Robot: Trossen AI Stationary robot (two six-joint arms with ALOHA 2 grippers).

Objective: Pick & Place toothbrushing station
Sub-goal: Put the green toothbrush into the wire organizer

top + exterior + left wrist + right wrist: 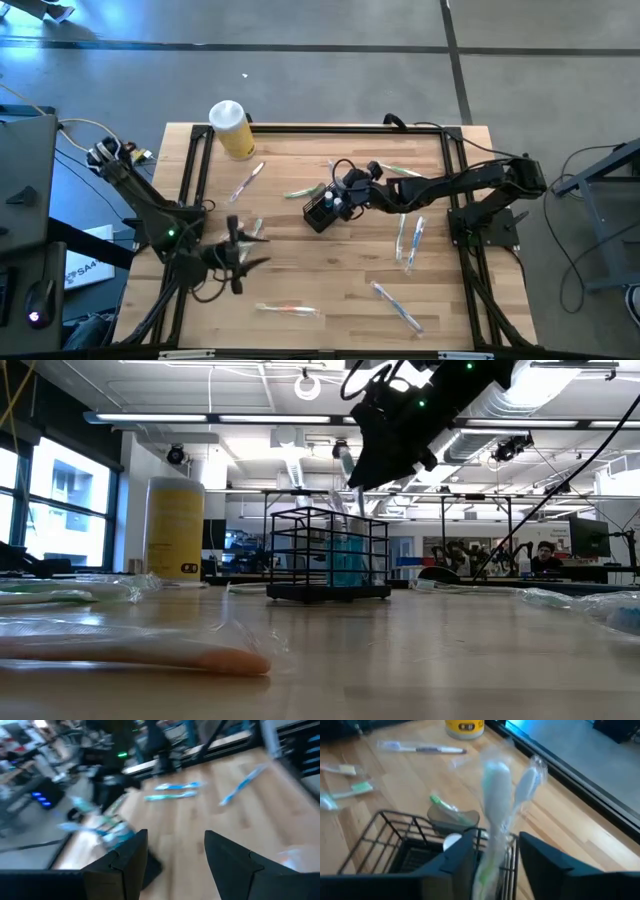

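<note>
Right gripper [492,857]: letting go of a wrapped toothbrush [496,790], which stands upright in the caddy [395,840].

Grey floor [320,60], bright ceiling lights [200,418]

Black wire caddy [328,553], glossy clear-wrapped toothbrushes [407,240], pale smooth wooden tabletop [330,280]

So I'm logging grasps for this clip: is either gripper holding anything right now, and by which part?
The right gripper is letting go of a wrapped toothbrush, head up, in the black caddy. The left gripper is open and holds nothing.
</note>
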